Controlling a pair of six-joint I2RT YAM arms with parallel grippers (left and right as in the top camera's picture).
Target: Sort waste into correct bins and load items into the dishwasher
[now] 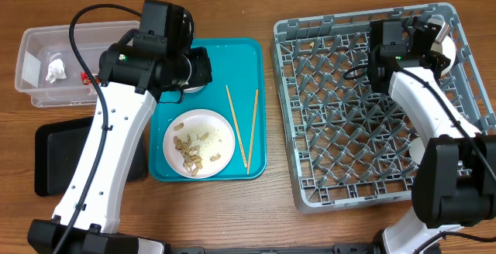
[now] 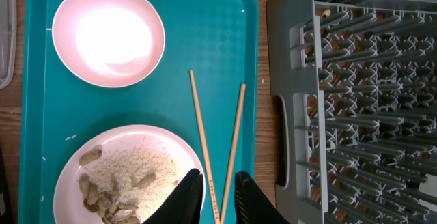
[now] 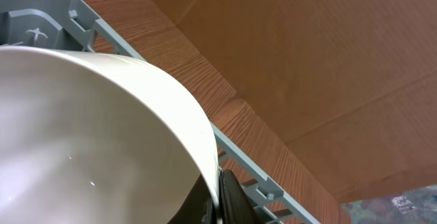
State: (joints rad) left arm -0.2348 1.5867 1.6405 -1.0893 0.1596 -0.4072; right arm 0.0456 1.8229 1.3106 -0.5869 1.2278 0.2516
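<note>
**Layout.** The large square grey plastic dish rack (image 1: 364, 114) occupies the right side of the table. The teal rectangular serving tray (image 1: 232, 56) lies at centre. To its left stand the clear rectangular plastic tub (image 1: 35, 37) and, nearer, the shallow black rectangular tray (image 1: 58, 157).

**Tray contents.**
- A round white plate (image 2: 130, 132) carries tan peanut shells (image 2: 92, 157) and whitish grains.
- An empty pale-pink round bowl (image 2: 108, 34) sits beside the plate.
- Two thin wooden chopsticks (image 2: 202, 135) lie to the right of the plate.

**Tub contents.** The tub holds a crumpled whitish scrap (image 1: 54, 72).

**Grippers.**
- The right gripper (image 3: 217, 191) is clamped on the rim of a round white bowl (image 3: 89, 135) at the rack's far right corner. Whether the bowl rests on the pegs cannot be told.
- The left gripper (image 2: 217, 177) hangs above the teal tray. Its jaws stand a narrow gap apart and hold nothing.

**Step in hand (judged).** The white bowl is being loaded into the rack.

**Next move (judged).**
1. Seat the bowl between the pegs so it stays put, then release it.
2. The left arm appears set for the chopsticks. They are thin and lie flat, so the fingertips must reach the tray surface.

**Markings.** No brand or label is legible. Print at the lower right corner of the right wrist view is too small to read.
</note>
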